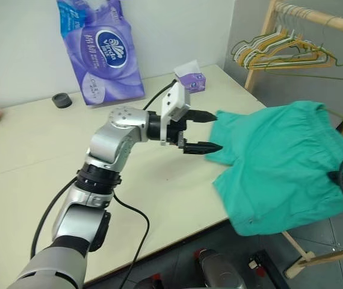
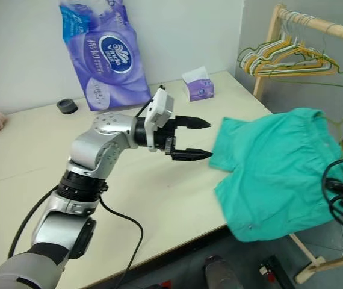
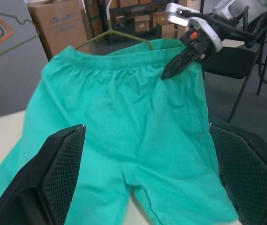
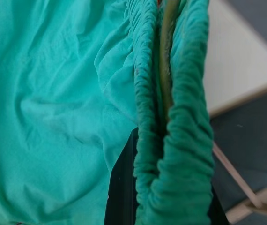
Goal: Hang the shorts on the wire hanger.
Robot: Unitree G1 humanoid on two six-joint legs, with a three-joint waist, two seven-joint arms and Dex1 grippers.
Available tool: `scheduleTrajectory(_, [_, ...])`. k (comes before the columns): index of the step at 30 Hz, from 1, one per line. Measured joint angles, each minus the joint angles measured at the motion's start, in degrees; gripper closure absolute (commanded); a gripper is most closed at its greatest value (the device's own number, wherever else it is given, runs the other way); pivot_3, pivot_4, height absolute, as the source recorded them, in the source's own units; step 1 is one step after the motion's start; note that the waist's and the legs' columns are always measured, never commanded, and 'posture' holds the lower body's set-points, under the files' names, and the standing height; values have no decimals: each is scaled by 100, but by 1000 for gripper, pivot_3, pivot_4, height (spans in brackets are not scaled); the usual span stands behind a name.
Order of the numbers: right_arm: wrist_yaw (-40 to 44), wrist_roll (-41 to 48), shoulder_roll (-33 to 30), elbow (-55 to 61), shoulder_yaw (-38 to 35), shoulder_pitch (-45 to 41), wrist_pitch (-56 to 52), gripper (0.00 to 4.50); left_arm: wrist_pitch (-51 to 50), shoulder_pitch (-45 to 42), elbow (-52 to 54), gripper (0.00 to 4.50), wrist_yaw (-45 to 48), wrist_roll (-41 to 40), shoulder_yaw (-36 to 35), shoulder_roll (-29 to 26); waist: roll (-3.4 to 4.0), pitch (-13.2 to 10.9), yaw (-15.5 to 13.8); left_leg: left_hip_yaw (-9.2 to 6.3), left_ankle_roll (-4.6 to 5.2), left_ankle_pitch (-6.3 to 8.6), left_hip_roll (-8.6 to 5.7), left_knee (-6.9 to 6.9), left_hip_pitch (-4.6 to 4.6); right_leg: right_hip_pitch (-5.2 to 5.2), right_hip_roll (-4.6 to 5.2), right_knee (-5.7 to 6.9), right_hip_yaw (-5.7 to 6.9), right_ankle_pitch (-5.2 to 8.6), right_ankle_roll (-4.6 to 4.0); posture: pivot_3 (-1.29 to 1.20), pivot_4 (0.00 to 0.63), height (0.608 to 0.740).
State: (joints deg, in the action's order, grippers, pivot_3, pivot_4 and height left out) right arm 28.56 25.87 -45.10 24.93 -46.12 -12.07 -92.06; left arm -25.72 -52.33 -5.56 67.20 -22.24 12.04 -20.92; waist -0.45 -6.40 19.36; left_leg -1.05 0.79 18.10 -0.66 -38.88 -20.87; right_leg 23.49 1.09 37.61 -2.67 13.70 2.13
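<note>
While the shorts (image 1: 277,165) are draping half off the table's (image 1: 51,156) right edge, with the wire hanger (image 4: 166,61) sitting inside the gathered waistband, they are looking light, limp and apt to slide off thin wire, so the elastic waistband is probably the best hold. The right gripper (image 3: 182,63) is pinching it there, closed on cloth; the left gripper (image 1: 203,132) is hovering spread and empty beside a leg hem. The lettering "Vinda" on the purple tissue pack (image 1: 99,51) is coming through legibly.

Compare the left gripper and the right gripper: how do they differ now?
The left gripper is open and holds nothing, beside the shorts; the right gripper is shut on the shorts' waistband, where the wire hanger sits. Both have black fingers.
</note>
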Motion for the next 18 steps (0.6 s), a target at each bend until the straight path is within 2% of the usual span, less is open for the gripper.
scheduleTrajectory(4, [-532,-244,-192,-478,-18,-961,1,4500,275,-300,-76,65,-348,306,248,591,22,-18,209,9,23,14,-13,5,6,-6,11,-1,-12,17,28,-499,143,740])
scheduleTrajectory(9, [-1090,-656,-407,-1206,281,-1951,14,4500,601,-595,-460,65,-819,816,389,872,37,-59,430,15,36,21,-15,8,8,-7,14,-4,-22,22,32,-483,151,740])
scheduleTrajectory(18, [-1395,-1084,-1041,-3434,1384,-3382,878,4500,1042,-770,-878,65,-1031,1184,463,1234,51,-213,462,34,39,22,-58,9,16,-7,53,8,-51,36,64,-459,160,740])
